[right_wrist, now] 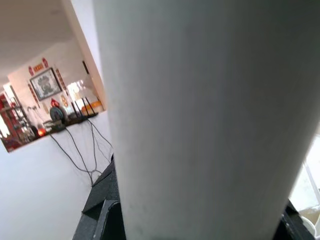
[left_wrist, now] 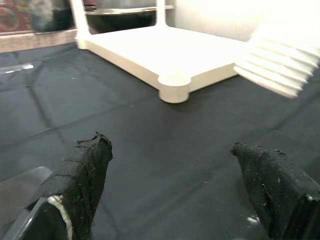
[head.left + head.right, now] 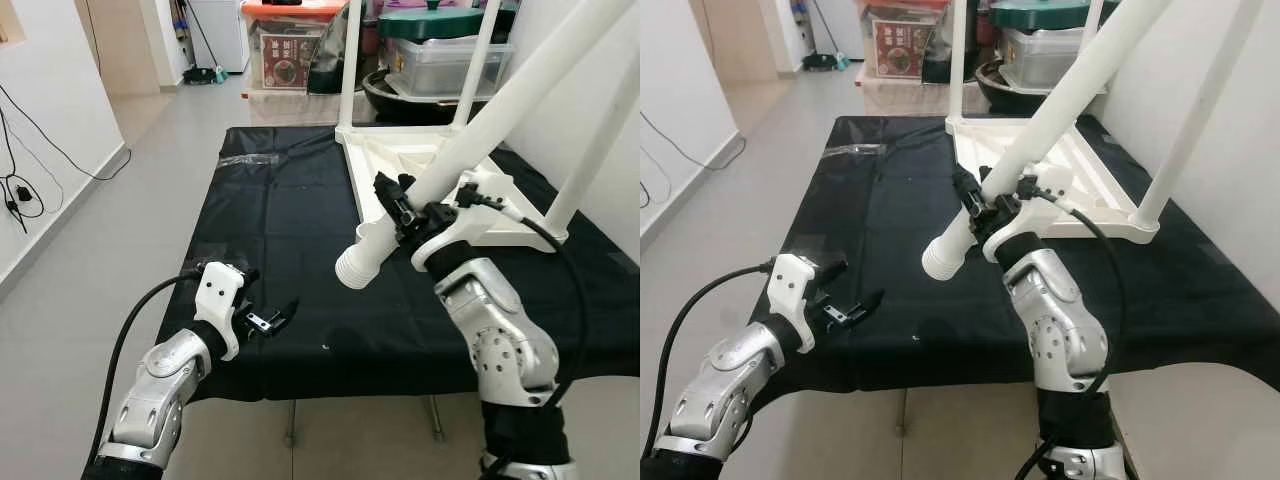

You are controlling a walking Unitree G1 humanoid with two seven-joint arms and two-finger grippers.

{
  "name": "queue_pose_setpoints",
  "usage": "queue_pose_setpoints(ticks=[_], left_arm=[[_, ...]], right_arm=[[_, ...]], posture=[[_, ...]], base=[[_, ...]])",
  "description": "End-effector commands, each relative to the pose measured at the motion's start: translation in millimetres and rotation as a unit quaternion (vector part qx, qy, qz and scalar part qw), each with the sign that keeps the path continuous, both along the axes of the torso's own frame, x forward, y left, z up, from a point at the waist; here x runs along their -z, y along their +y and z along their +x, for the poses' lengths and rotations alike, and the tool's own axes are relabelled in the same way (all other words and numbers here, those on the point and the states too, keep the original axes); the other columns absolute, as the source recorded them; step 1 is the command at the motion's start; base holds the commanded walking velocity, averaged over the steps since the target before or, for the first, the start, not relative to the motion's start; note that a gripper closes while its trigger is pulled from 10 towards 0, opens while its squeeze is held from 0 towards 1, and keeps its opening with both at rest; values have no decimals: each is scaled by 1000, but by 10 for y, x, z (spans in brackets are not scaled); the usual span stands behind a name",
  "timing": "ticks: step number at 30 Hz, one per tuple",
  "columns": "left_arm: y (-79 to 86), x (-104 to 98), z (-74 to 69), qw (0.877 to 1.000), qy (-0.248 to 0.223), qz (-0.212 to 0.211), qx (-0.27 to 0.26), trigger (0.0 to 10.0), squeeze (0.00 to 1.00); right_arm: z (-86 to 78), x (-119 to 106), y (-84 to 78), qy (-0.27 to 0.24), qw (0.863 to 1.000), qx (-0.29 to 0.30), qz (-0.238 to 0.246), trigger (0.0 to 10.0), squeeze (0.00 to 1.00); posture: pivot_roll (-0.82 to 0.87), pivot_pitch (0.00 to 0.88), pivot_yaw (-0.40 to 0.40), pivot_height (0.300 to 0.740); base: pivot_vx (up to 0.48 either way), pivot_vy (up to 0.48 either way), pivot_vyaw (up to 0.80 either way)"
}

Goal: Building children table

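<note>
Left eye view: right end effector (image 3: 400,205) grips table leg (image 3: 470,140).

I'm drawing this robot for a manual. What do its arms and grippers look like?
Both arms are jointed silver metal with black sections. The left gripper has a white plastic mount and black, tape-wrapped fingers. The right gripper has a white plastic mount and black fingers. A black cable runs along each arm.

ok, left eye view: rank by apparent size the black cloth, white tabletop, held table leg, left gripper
1. black cloth
2. held table leg, in the right gripper; near the camera, so it may look oversized
3. white tabletop, upside down, partly hidden; close to the leg, order unsure
4. left gripper, open
</note>
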State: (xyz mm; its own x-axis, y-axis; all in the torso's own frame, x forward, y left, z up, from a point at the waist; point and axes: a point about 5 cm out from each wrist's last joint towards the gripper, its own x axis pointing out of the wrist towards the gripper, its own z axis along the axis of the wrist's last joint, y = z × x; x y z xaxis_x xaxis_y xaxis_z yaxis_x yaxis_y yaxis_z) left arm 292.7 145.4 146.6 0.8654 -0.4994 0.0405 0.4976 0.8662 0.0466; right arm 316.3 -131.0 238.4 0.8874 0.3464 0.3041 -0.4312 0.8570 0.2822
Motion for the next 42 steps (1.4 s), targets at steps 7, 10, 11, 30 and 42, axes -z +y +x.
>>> queue_pose_setpoints(ticks=[7,10,11,30,42], left_arm=[[-29,-13,-6,1000,-4,-10,-6,10000,0],[-21,-26,-2,1000,-5,-11,-8,10000,0],[-17,-25,-2,1000,-5,-11,-8,10000,0],[-51,-26,-5,1000,-7,-14,-4,10000,0],[-102,-25,-27,1000,-8,-14,7,10000,0]], right_arm=[[-4,20,-22,0,1000,16,1,0,0],[5,18,-25,0,1000,20,1,0,0],[10,16,-18,-1,1000,19,2,0,0],[16,-7,19,-12,1000,22,-6,0,0],[7,38,-10,-6,1000,31,-2,0,0]], posture=[[113,0,-52,740],[116,0,-53,740],[116,0,-53,740],[114,0,-55,740],[117,0,-48,740]], base=[[0,0,408],[0,0,0],[0,0,0],[208,0,0],[268,0,73]])
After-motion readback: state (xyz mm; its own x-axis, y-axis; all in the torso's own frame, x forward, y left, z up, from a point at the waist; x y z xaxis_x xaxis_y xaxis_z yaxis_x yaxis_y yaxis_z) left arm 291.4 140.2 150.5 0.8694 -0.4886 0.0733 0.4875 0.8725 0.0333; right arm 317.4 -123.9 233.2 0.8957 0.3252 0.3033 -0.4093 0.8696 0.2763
